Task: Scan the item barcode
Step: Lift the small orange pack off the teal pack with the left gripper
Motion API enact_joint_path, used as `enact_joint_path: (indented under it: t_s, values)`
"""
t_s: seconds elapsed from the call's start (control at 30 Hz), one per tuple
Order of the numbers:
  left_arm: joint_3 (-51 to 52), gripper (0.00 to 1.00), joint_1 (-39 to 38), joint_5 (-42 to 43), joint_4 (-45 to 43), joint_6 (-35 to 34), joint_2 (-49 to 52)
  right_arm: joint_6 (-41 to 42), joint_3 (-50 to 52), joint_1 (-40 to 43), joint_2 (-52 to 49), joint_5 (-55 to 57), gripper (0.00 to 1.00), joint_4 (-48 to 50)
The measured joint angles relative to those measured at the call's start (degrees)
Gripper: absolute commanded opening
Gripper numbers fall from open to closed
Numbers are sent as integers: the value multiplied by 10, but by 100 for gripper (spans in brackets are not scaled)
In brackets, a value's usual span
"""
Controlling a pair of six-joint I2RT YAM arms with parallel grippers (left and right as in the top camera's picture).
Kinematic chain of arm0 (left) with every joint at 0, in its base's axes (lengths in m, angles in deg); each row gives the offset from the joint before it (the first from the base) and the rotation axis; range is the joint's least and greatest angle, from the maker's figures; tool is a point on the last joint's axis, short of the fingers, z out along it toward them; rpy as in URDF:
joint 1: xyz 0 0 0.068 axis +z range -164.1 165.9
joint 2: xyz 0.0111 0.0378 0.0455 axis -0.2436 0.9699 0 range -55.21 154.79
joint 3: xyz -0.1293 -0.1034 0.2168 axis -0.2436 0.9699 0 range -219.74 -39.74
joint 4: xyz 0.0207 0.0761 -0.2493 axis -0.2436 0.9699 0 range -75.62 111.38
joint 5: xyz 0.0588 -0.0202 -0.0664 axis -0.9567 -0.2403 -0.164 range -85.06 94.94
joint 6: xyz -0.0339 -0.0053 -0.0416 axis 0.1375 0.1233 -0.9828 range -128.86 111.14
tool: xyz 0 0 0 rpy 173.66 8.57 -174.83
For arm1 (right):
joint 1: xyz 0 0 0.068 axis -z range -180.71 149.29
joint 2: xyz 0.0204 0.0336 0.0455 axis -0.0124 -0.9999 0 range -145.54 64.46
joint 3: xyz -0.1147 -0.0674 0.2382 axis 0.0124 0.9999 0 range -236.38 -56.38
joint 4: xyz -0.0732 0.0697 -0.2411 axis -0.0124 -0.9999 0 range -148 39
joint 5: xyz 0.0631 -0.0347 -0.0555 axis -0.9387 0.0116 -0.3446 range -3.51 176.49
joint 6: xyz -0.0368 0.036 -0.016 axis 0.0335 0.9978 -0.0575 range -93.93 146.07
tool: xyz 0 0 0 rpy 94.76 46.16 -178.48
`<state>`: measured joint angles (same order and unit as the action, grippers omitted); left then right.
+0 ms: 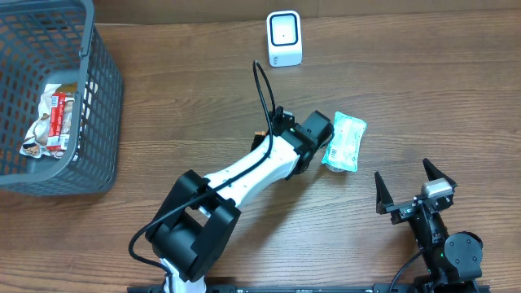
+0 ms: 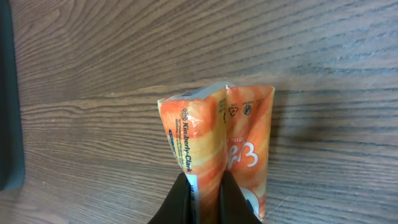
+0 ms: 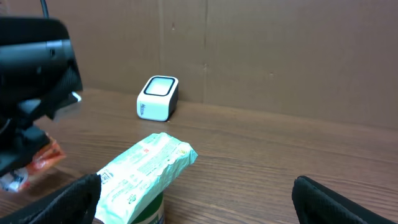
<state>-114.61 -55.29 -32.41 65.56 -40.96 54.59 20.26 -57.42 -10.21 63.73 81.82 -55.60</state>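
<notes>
Left gripper [image 2: 205, 182]: shut tight — a fold of the orange packet [image 2: 219, 134] is pinched between the fingers at its near end.
Right gripper [image 1: 401, 171]: spread fully, nothing held; it is placed at the near right of the table [image 1: 203, 81], well apart from the work.
Item: the orange packet is found under the left wrist, mid-table; only a sliver is seen from overhead, beside the arm. Its pinched end is lifted off the wood.
Neighbour: a teal packet [image 1: 344, 141] lies just beside the left wrist, ungripped.
Scanner [image 1: 284, 38]: small white unit at the far edge, well apart from the packet, its window seen from above.
Basket [image 1: 102, 106]: grey, far left, wrapped goods inside; not involved.
Barcode: not seen on any face shown; the side in the wrist view is taken up with brand print and recycling marks.
Step judged: grasp made, carry to the scanner not yet made.
Next move: the packet is to be let go shortly, near where it is now.
Caution: only a soft fold is gripped, so swinging or slipping is to be expected; the teal packet should be cleared.
</notes>
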Motion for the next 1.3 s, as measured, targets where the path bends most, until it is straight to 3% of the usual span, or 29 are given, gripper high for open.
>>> enact_joint_path:
  t_s: [0.9, 1.03, 1.27, 1.3]
  values:
    - [40, 4, -5, -5, -46, -10, 0, 0, 0, 0, 0, 0, 100, 0]
    - [42, 13, -5, -2, -46, -10, 0, 0, 0, 0, 0, 0, 100, 0]
    - [43, 19, -5, -2, -48, -10, 0, 0, 0, 0, 0, 0, 100, 0]
    - [43, 28, -5, -2, -47, -10, 0, 0, 0, 0, 0, 0, 100, 0]
